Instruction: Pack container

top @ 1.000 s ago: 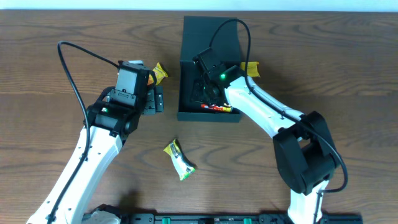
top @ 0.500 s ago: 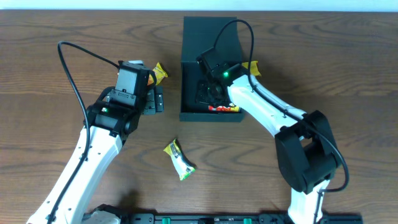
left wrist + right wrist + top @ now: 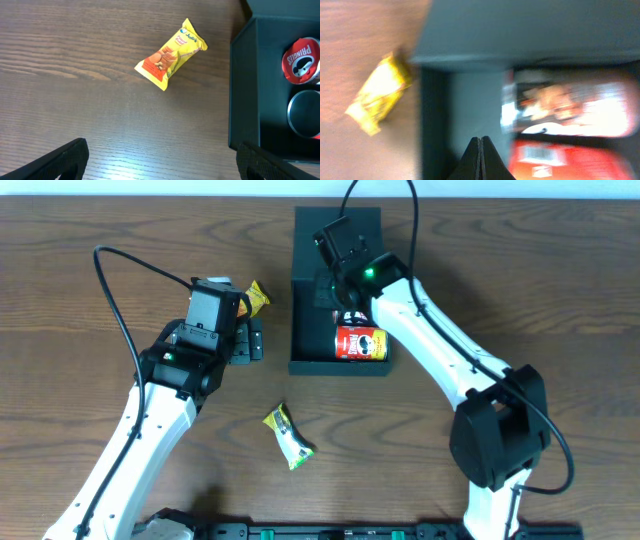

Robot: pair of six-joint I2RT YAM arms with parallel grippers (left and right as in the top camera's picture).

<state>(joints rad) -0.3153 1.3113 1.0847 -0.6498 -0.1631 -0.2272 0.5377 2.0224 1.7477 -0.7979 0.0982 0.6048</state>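
Wood-grain table (image 3: 540, 310), two arms.

Right gripper (image 3: 481, 148): fingers pressed flat together, nothing visible between them. The tips are up above the container (image 3: 300, 330), over its inner wall and floor. The right wrist view is blurred, but cans lying on their sides show just past the tips.

Container: sits mid-table toward the far side, between the arms, open top facing up. Flap lid (image 3: 306, 240) is thrown back at the far end, so box plus flap runs lengthwise away from the robot.

Red can (image 3: 360, 343) lies against the near wall, long axis across the box, left to right. Second can (image 3: 305, 117) is right beside it, seen end-on from the left wrist.

Left gripper (image 3: 162, 161): jaws spread wide, holding nothing, hovering over bare wood just left of the container's left wall.

Orange-yellow packet (image 3: 170, 55) lies diagonally on the table ahead of it, apart from the box. Green-yellow packet (image 3: 288, 437) lies nearer the robot, well apart from the box.

A blurred yellow packet (image 3: 377, 95) lies just outside a box wall; can't tell which one it is.
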